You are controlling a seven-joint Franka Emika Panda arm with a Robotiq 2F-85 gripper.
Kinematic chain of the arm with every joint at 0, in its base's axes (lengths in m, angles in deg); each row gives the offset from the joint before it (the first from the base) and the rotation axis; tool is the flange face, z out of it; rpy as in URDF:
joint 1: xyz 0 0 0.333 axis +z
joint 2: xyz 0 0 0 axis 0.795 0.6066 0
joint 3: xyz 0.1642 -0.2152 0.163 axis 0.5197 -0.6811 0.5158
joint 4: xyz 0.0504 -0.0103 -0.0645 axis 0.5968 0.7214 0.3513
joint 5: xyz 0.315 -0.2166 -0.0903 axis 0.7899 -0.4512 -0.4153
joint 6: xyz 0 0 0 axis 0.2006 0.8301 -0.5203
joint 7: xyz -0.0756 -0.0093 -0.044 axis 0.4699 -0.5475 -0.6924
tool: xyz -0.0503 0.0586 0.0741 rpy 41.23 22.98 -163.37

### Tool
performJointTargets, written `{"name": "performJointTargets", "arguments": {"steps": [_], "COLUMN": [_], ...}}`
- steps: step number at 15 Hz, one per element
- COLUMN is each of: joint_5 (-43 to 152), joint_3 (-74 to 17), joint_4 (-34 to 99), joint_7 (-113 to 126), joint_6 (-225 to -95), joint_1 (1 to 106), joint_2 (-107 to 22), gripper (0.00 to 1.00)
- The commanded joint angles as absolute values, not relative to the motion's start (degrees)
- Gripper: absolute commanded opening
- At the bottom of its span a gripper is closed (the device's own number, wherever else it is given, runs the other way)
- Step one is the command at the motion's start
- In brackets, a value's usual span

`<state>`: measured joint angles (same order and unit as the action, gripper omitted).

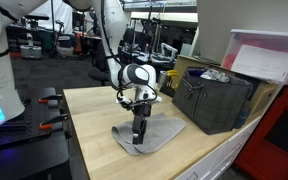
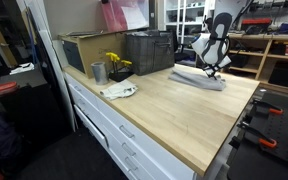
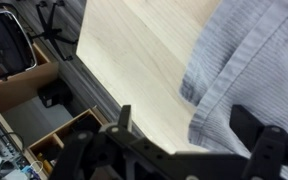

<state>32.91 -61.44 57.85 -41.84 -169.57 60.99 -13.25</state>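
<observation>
- Tool state: the tool [image 1: 138,138] is released, jaws spread wide and empty. Nothing sits between the fingers [image 3: 124,122].
- Tool position: in both exterior views the tool [image 2: 213,70] points down at a slant over the cloth [image 1: 166,136]. I cannot tell whether the fingertips touch the fabric or stop just above it.
- Cloth position: the grey cloth [image 2: 196,78] lies flat on the table [image 1: 94,115], close beside the crate [image 1: 216,100].
- Key relation: in the wrist view the tool [image 3: 184,118] straddles the border of the cloth [image 3: 254,60]. One finger stands over fabric, the other over bare wood [image 3: 134,50]. The bulk of the cloth therefore lies off to one side of the tool, not centred under it.
- Long axis: in an exterior view the cloth reads as an elongated strip running roughly along the length of the table [image 2: 174,115]. A rumpled hem faces the tool.
- Edges: the wrist view shows a table edge near the bare-wood finger, with open shelving below it.
- Open room: bare wood surrounds the cloth on all sides. Past the crate [image 2: 149,50], a cup of yellow flowers [image 2: 102,70] and a white rag [image 2: 119,90] stand at the far end.
</observation>
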Motion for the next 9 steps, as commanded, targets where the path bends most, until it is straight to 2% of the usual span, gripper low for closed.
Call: {"name": "performJointTargets", "arguments": {"steps": [1,5,9], "joint_5": [36.09,42.54,48.00], "joint_3": [-55.42,-49.62,-49.08], "joint_4": [57.37,54.01,51.49], "joint_7": [-35.37,-26.18,-20.60], "joint_6": [-174.61,-177.78,-176.98], "joint_1": [55.01,48.35,44.95], "joint_2": [-15.50,-14.00,-13.94], "gripper": [1.00,1.00,1.00]}}
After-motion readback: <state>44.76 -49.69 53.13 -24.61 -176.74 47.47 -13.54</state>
